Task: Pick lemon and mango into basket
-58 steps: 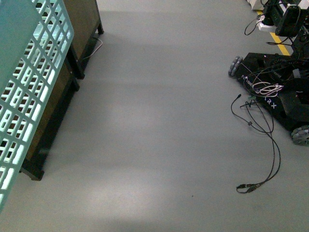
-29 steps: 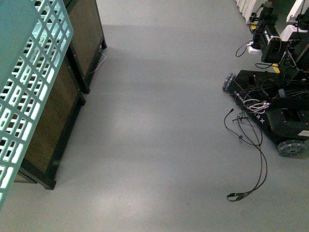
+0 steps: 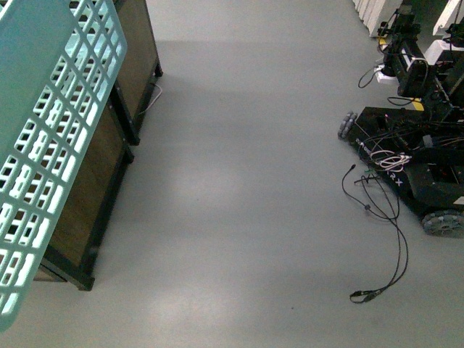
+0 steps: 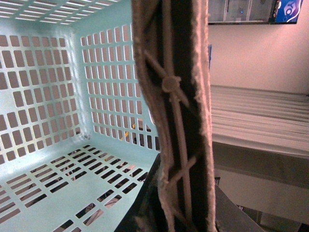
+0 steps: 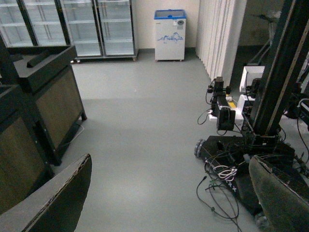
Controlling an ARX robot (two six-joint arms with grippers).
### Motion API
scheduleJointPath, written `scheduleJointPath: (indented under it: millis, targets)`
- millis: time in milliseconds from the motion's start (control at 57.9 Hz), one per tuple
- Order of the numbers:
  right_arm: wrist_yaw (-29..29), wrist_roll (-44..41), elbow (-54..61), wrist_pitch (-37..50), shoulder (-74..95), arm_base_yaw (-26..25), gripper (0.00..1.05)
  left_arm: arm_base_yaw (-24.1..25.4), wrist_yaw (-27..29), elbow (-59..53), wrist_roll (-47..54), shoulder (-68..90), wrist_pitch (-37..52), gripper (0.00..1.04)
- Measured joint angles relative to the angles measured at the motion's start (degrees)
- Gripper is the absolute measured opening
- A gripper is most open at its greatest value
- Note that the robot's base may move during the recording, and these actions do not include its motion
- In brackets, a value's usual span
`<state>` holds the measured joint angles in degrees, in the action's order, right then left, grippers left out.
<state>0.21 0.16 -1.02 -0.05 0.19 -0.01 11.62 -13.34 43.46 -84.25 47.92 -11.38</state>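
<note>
The mint-teal slotted basket [image 3: 51, 145] hangs tilted at the left edge of the front view, above the floor. In the left wrist view I look into its slotted floor and walls [image 4: 58, 121], and the part I can see holds no fruit. My left gripper [image 4: 186, 212] is shut on the basket's brown ribbed handle [image 4: 176, 96], which fills the middle of that view. My right gripper [image 5: 169, 208] is open over bare grey floor, with a finger [image 5: 58, 203] at each lower corner and nothing between them. The lemon and the mango are out of view.
Dark wooden cabinets [image 3: 101, 167] stand along the left, below the basket. A black wheeled robot base [image 3: 413, 167] with trailing cables [image 3: 384, 239] sits at the right. Glass-door fridges [image 5: 72, 24] and a small white freezer [image 5: 170, 34] line the far wall.
The front view has swung: the cabinets slid right and more of them shows, and the wheeled base shifted in frame. The basket's wall now reaches further right and lower.
</note>
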Motion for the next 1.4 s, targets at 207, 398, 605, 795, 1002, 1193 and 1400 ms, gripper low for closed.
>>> scheduleJointPath:
  millis: [207, 398, 605, 795, 1002, 1193, 1400]
  targets:
    - [-0.17, 0.0, 0.0, 0.0, -0.07, 0.0, 0.96, 0.13, 1.31, 0.11, 0.55, 0.09, 0.0, 0.07]
    - [-0.07, -0.02, 0.0, 0.02, 0.0, 0.0, 0.96, 0.13, 1.16, 0.11, 0.57, 0.07, 0.0, 0.07]
    - [-0.22, 0.0, 0.0, 0.0, 0.02, 0.0, 0.96, 0.13, 1.14, 0.13, 0.52, 0.04, -0.02, 0.07]
    - [-0.2, 0.0, 0.0, -0.02, 0.09, 0.0, 0.96, 0.13, 1.29, 0.13, 0.7, 0.07, -0.02, 0.07]
    - [-0.2, 0.0, 0.0, -0.02, 0.07, 0.0, 0.96, 0.13, 1.29, 0.13, 0.7, 0.07, -0.02, 0.07]
    - [-0.22, 0.0, 0.0, -0.02, 0.07, 0.0, 0.96, 0.13, 1.22, 0.13, 0.7, 0.07, -0.02, 0.07]
    - [-0.15, 0.0, 0.0, -0.02, 0.04, 0.0, 0.96, 0.13, 1.31, 0.13, 0.7, 0.09, -0.02, 0.07]
